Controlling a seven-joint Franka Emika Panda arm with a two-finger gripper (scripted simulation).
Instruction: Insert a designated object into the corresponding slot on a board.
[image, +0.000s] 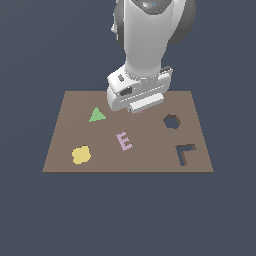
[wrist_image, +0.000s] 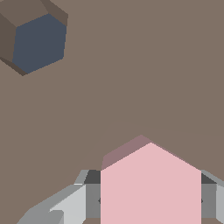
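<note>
The pink hexagonal block (wrist_image: 151, 183) sits between my gripper's (wrist_image: 151, 202) fingers (wrist_image: 91, 199), which press on its two sides. In the exterior view the gripper (image: 138, 108) is low over the back middle of the brown board (image: 125, 162), and only a sliver of the block (image: 141, 112) shows under it. The dark hexagon-shaped slot (image: 171, 121) is empty, a short way toward the exterior view's right of the gripper. It also shows in the wrist view (wrist_image: 38, 41), apart from the block. I cannot tell whether the block touches the board (wrist_image: 131, 87).
On the board lie a green triangle (image: 97, 115), a lilac letter E (image: 124, 141) and a yellow lobed piece (image: 81, 155). A dark L-shaped cutout (image: 186, 152) lies in front of the hexagon slot. The arm's white body towers over the board's back edge.
</note>
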